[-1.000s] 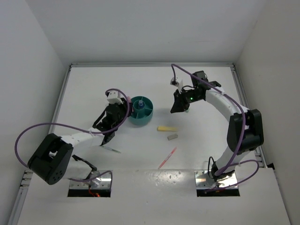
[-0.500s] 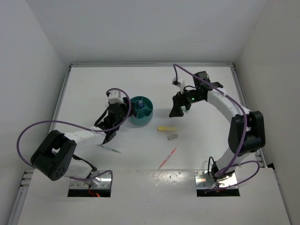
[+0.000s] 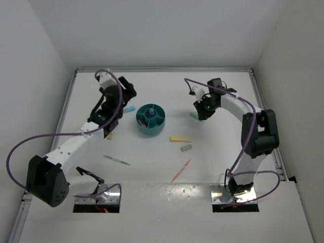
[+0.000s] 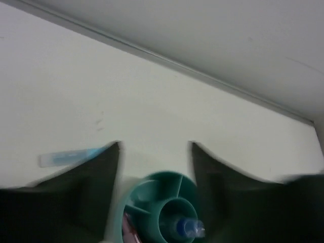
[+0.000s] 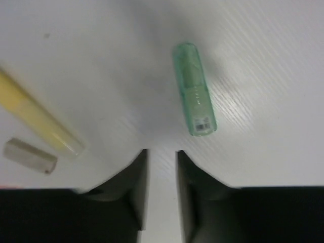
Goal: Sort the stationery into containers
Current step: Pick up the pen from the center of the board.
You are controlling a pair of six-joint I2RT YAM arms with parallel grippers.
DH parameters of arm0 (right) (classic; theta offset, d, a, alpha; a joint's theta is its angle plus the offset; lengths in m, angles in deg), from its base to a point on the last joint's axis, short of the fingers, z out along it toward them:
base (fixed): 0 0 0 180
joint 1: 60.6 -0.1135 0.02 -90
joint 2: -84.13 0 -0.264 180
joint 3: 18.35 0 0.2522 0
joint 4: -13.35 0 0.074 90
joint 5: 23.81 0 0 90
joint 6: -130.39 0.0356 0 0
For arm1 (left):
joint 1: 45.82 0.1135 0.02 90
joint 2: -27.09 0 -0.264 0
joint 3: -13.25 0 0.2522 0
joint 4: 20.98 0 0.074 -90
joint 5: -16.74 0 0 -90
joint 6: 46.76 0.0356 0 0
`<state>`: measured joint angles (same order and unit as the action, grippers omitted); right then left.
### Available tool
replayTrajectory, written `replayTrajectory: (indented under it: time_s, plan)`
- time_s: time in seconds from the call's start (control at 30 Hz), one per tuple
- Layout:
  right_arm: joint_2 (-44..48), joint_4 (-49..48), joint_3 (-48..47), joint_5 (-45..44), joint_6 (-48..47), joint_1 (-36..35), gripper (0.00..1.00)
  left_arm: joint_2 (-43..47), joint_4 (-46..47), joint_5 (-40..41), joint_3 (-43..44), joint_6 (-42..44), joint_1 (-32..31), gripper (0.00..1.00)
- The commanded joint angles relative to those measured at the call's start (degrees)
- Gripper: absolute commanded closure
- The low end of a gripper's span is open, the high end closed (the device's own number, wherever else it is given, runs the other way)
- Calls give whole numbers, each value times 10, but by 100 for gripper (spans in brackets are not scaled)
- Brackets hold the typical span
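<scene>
Stationery is mostly loose on the table right now; only the blue-capped bottle and a pink item are in the teal tub. The mint-green stick looks like the next pick to me, and my worry is the right gripper: its jaws are pinched almost together on nothing, with just a slit of table showing between them. If it drops like that, it'll land on the stick or shove it, and I'd guess that smooth plastic skids or rolls away. It needs to spread first. The stick lies flat just ahead of the tips and a bit to one side of the gap. It runs roughly the way the fingers point, so a squeeze across its width should work once centred. The yellow stick and grey block sit together off to the other side. The left gripper is spread apart and empty, with the tub further on. The light-blue stick lies just outside one finger, but well below it. The red pen and white pen lie nearer the bases.
</scene>
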<state>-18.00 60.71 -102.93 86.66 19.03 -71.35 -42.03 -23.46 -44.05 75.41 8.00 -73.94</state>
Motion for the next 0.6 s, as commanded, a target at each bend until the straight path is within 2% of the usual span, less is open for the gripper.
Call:
replayTrajectory:
  time_s: [0.0, 0.03, 0.07, 0.1, 0.13, 0.23, 0.57]
  plan:
    - [-28, -15, -35, -112, -31, -6, 71, -34, -230, 41, 79, -72, 67, 25]
    - [-35, -22, -35, -126, -31, -15, 55, -41, -245, 25, 79, -72, 80, 20]
    - [-42, -32, -35, -133, -31, -15, 47, -41, -245, 10, 70, -72, 90, 15]
    - [-49, -40, -41, -140, -36, -20, 43, -41, -240, -16, 46, -72, 112, 10]
    - [-55, -45, -47, -145, -36, -20, 40, -41, -219, -31, 31, -72, 123, 10]
    - [-77, -28, -80, -138, -36, -20, 39, -29, -190, -68, -18, -72, 149, 9]
    - [-163, -4, -146, -132, -31, -31, 39, -29, -185, -92, -11, -67, 155, 9]
